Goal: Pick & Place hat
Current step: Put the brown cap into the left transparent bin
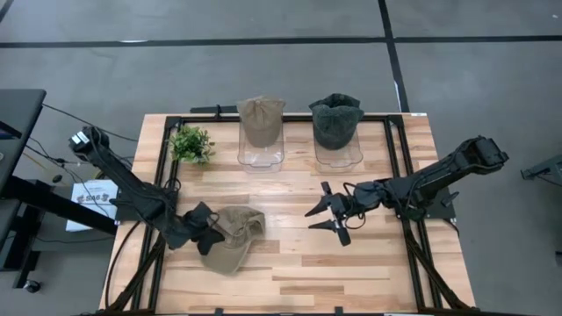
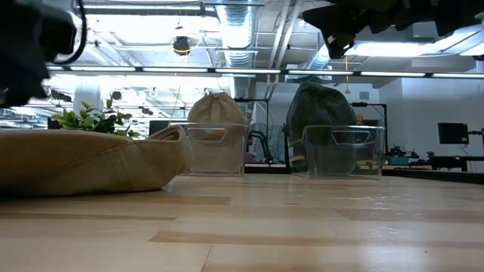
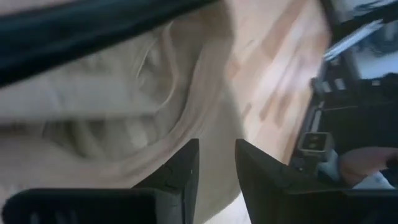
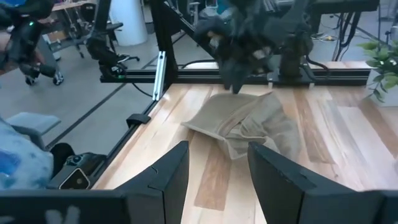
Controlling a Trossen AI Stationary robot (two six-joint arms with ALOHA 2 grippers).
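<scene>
- Left gripper (image 1: 208, 233) hovers over the near-left part of the wooden table (image 1: 369, 272), at the edge of a tan cap (image 1: 233, 237) that lies crumpled on the boards.
- Left wrist view: fingertips (image 3: 186, 163) stand a narrow gap apart, with the cap's tan fabric (image 3: 106, 118) directly in front of and around them; cannot tell whether any fabric is pinched between them.
- Tan cap lies flat on the table, not lifted; in the low view it rests on the boards (image 2: 83, 160) at the left.
- Right gripper (image 1: 327, 213) hovers over the middle of the table, right of the tan cap and well apart from it, fingers spread, nothing between them.
- Right wrist view: own fingers (image 4: 171, 171) frame the tan cap (image 4: 245, 124) farther off, with the left arm's gripper (image 4: 239, 46) above the cap's far edge.
- At the far edge of the table, two clear stands side by side: left clear stand (image 1: 261, 151) carries a second tan cap (image 1: 261, 118); right clear stand (image 1: 338, 154) carries a dark green cap (image 1: 335, 118).
- Small green plant (image 1: 191, 143) stands left of the stands, near the far-left corner.
- Black frame rails (image 1: 392, 154) run along the table's sides.
</scene>
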